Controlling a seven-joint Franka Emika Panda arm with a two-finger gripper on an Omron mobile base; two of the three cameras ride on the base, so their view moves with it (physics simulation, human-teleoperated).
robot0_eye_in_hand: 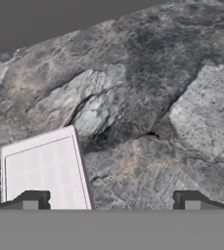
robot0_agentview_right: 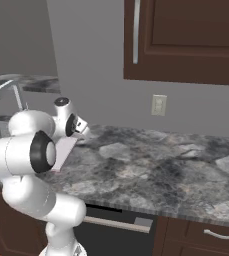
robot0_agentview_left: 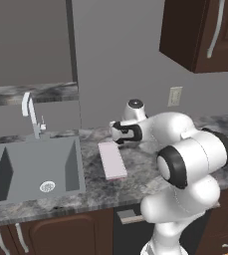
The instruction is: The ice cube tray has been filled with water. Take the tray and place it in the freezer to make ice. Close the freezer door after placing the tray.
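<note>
The ice cube tray [robot0_agentview_left: 112, 160] is a pale pinkish-white slab lying flat on the dark marbled counter [robot0_agentview_right: 151, 165], just right of the sink. In the right base view the tray [robot0_agentview_right: 64, 151] is partly hidden behind my arm. My gripper [robot0_agentview_left: 114, 133] hovers low over the tray's far end, close to the back wall, and touches nothing. In the hand view the tray [robot0_eye_in_hand: 45, 171] lies at the lower left, with its end under the left fingertip [robot0_eye_in_hand: 33, 200]. The gripper [robot0_eye_in_hand: 112, 202] is open and holds nothing. The freezer and its door are out of view.
A grey sink [robot0_agentview_left: 36, 169] with a curved faucet [robot0_agentview_left: 32, 114] takes up the counter's left part. Dark brown wall cabinets [robot0_agentview_left: 200, 35] hang above on the right. A wall outlet [robot0_agentview_left: 174, 96] sits on the backsplash. Bare counter stretches to the right of the tray.
</note>
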